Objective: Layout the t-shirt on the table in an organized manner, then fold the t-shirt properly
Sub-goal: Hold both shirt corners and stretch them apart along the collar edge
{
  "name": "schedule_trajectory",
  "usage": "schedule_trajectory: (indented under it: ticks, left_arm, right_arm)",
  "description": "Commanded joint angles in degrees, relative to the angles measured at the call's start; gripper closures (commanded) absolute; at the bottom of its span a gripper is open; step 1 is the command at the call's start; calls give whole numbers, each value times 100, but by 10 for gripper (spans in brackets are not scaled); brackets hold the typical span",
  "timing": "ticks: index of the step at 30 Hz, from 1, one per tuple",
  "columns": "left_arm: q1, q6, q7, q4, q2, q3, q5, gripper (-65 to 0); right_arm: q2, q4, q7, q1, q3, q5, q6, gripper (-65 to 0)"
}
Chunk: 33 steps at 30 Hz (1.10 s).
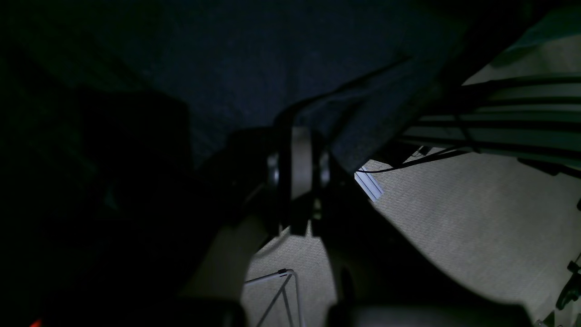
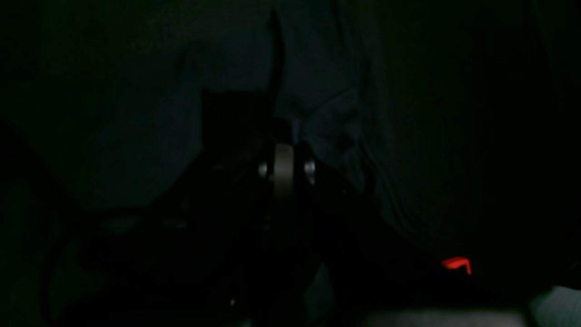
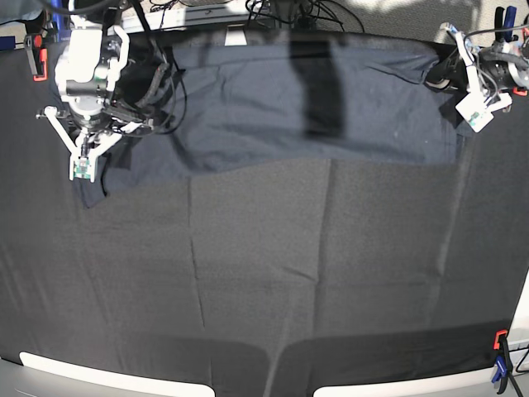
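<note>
The dark navy t-shirt (image 3: 273, 107) lies stretched wide across the far part of the table (image 3: 331, 273), its lower hem running roughly straight. At the left of the base view, my right gripper (image 3: 87, 169) is shut on one end of the shirt, and a corner of cloth droops below it. At the far right, my left gripper (image 3: 442, 76) is shut on the other end. In the left wrist view the left gripper (image 1: 299, 131) pinches a fold of t-shirt (image 1: 254, 59). The right wrist view is very dark; the right gripper (image 2: 283, 136) sits closed against t-shirt (image 2: 317, 91) fabric.
Creased black cloth covers the table. A blue and orange clamp (image 3: 500, 356) sits at the near right corner and a red one (image 3: 35, 54) at the far left. Cables (image 3: 289, 12) run along the far edge. Pale carpet (image 1: 476, 227) lies beyond the table.
</note>
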Motion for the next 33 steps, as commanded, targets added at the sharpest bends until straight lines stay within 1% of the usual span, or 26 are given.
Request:
schedule_trajectory:
  ticks: [1,4,7,8,9,10,13,15,17,18,21,23,24,25,27,28,29,31,33]
  left_arm:
    - [-13,-34,-92,79,-94,-55,-72,0]
    - [-13,-34,-92,79,-94,-55,-74,0]
    - [-15,-34,-94,79,-94,-55,-74,0]
    - [-15,-34,-94,79,-94,-55,-74,0]
    - [-15,-34,-98,79,-94,-55,-74,0]
    - [-17,-34,-149,79,-92,-55,-72,-12]
    - [-24,-34,-415,81,-94,-57,-72,-149]
    - [-37,-34,-525,87,-94,-59,-74,-198]
    - [-46,-22,-551,138,-94,-61,-96,-207]
    - [-50,101,-551,192,-94,-61,-94,-207]
    - [-50,216,-557,468,-94,-136,-81,-207]
    - [-68,216,-754,592,-94,-289,2,-207]
    - [-98,227,-951,592,-92,-391,157,-207]
    - [-144,413,-1073,575,-90,-483,378,-207]
    - [-269,1097,-1172,466,-90,-658,682,-208]
    - [-343,1355,-1154,354,-96,-730,686,-207]
    - [-400,1491,-1128,205,-96,-782,656,-207]
    - [-511,1528,-988,-179,-96,-807,341,-207]
    - [-605,1521,-848,-651,-94,-807,-192,-207]
  right_arm:
    - [48,90,173,33,24,-46,-66,0]
    - [48,90,254,35,24,-44,-63,0]
    - [48,90,328,33,24,-46,-63,-189]
    - [48,90,380,33,24,-48,-66,-241]
    - [48,92,439,35,24,-90,-63,-283]
    - [48,94,442,35,24,-188,-66,-309]
    - [46,267,387,39,24,-413,-57,-312]
    - [48,566,461,28,24,-601,-59,-312]
    - [50,953,520,35,24,-645,-59,-312]
    - [48,1163,522,33,24,-645,-59,-312]
    - [48,1692,518,33,24,-645,-57,-312]
    - [48,1899,457,33,24,-645,-55,-312]
    - [48,1954,411,31,24,-643,-52,-312]
    - [48,1969,361,31,24,-643,-52,-312]
    - [48,1967,256,20,24,-579,-48,-312]
    - [48,1967,247,-4,24,-509,13,-312]
    - [48,1967,247,-20,24,-402,164,-312]
    - [48,1969,258,-52,24,11,612,-312]
    - [48,1967,297,-116,24,623,1167,-312]
